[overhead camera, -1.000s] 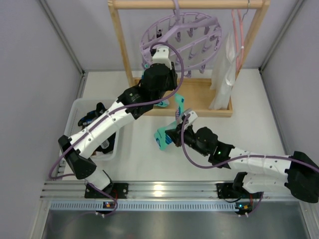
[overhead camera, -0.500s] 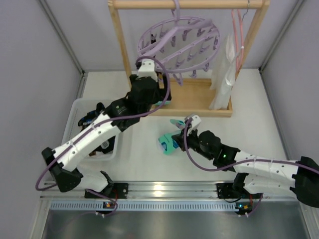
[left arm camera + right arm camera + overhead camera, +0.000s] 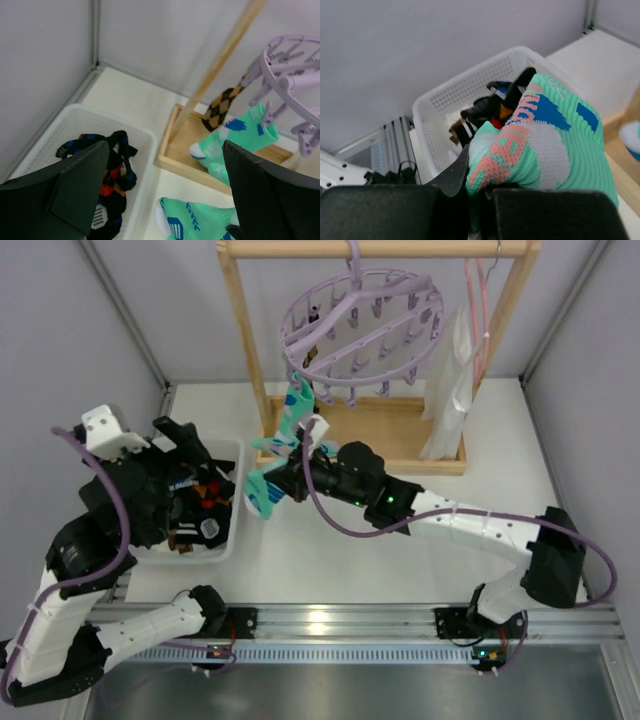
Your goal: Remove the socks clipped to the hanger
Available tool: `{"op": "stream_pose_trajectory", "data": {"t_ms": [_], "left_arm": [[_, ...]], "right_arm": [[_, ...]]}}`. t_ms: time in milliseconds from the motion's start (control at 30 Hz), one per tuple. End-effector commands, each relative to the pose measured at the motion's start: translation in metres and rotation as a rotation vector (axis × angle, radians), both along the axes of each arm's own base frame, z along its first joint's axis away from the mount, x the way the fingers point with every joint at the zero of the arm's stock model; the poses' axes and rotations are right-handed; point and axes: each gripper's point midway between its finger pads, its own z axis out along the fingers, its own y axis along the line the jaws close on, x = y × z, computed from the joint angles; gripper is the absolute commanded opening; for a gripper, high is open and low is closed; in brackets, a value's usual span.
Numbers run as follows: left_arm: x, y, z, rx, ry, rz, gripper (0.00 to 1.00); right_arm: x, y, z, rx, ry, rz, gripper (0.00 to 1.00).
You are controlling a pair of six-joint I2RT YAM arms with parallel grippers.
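We see the left tool (image 3: 185, 447) spread wide and holding nothing. It hangs over the white plastic mesh basket (image 3: 228, 536), which sits at 9 o'clock on the bench (image 3: 300, 570). In the basket lies a heap of dark socks (image 3: 195, 508), black with red and blue marks.

The right tool (image 3: 283, 480) is pressed together on a teal green sock with blue and pink marks (image 3: 262, 492), held just beside the basket's 3 o'clock rim. In the right wrist view the fabric (image 3: 540, 135) bulges over the closed tool (image 3: 480, 192), with the basket (image 3: 440, 105) beyond it.

The round lavender plastic ring hanger (image 3: 343, 305) hangs from the top bar of the wooden rack (image 3: 243, 330) at 12 o'clock. A second teal green sock (image 3: 296, 408) is clipped at the ring's 7 o'clock edge. The left wrist view shows a brown-black diamond-check sock (image 3: 220, 102) dangling under the pegs just beside it, close to the rack's post.
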Motion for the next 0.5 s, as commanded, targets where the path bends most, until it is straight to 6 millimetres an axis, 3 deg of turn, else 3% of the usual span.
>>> {"op": "stream_pose_trajectory", "data": {"t_ms": [0,67,100,167,200,267,300,333,400,467], "left_arm": [[-0.01,0.031,0.006,0.094,0.013,0.121,0.98],[-0.018,0.042,0.014,0.075,-0.009,0.132,0.98],[-0.022,0.046,0.021,0.055,-0.026,0.128,0.99],[-0.028,0.054,0.029,0.043,-0.045,0.125,0.99],[-0.03,0.057,0.032,0.047,-0.05,0.131,0.99],[-0.031,0.06,0.033,0.06,-0.047,0.14,0.99],[-0.031,0.059,0.031,0.072,-0.041,0.138,0.98],[-0.03,0.059,0.03,0.076,-0.039,0.136,0.99],[-0.032,0.058,0.028,0.062,-0.046,0.119,0.99],[-0.033,0.054,0.028,0.037,-0.056,0.081,0.99]], "right_arm": [[-0.021,0.058,0.041,0.042,-0.08,0.158,0.0],[-0.02,0.082,0.042,0.029,-0.088,0.177,0.0],[-0.012,0.104,0.041,0.025,-0.091,0.179,0.0],[-0.008,0.127,0.025,-0.008,-0.067,0.195,0.0],[-0.003,0.15,0.012,-0.02,-0.062,0.213,0.0],[-0.003,0.173,-0.015,-0.086,-0.042,0.233,0.0],[0.004,0.197,-0.032,-0.096,-0.035,0.239,0.0],[0.004,0.209,-0.043,-0.105,-0.028,0.253,0.0],[0.009,0.23,-0.09,-0.159,0.013,0.264,0.0],[0.016,0.238,-0.117,-0.175,0.024,0.25,0.0]]}}
